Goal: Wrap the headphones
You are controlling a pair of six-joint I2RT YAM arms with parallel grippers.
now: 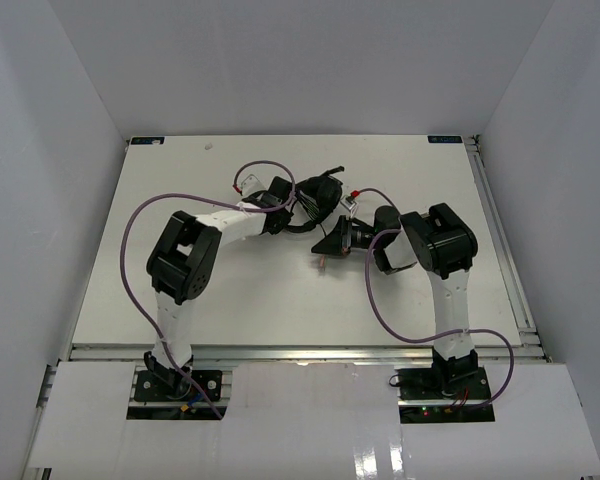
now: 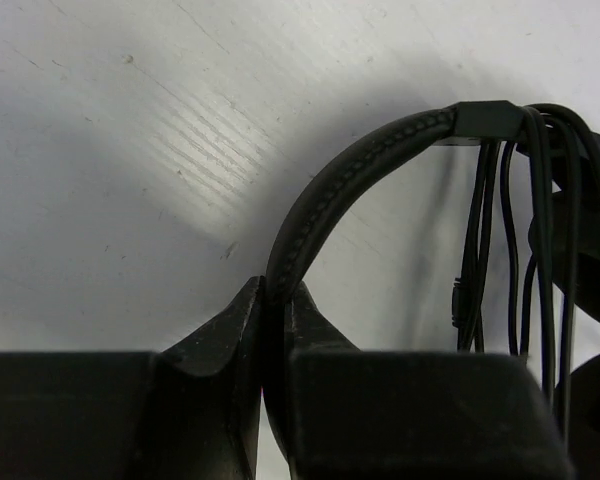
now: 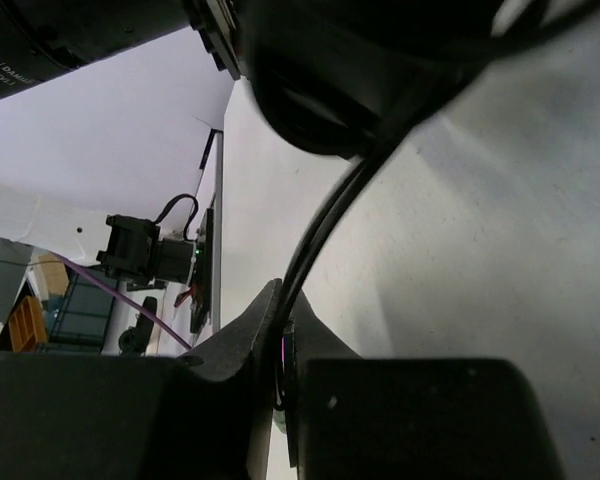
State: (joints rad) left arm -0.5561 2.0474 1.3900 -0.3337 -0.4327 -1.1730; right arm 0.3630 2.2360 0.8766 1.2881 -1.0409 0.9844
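Observation:
The black headphones (image 1: 318, 195) lie at the middle of the table, between my two grippers. My left gripper (image 1: 285, 213) is shut on the padded, stitched headband (image 2: 340, 190), which arches up out of the jaws in the left wrist view. Several loops of the thin dark cord (image 2: 525, 250) hang over the headband at the right. My right gripper (image 1: 330, 243) is shut on the cord (image 3: 325, 225), which runs from the jaws up to an ear cup (image 3: 330, 70) filling the top of the right wrist view.
Thick purple arm cables (image 1: 130, 240) loop out beside each arm. The white table (image 1: 230, 290) is walled on three sides, with a metal rail (image 1: 500, 230) along its right edge. The left arm's base (image 3: 140, 250) shows in the right wrist view.

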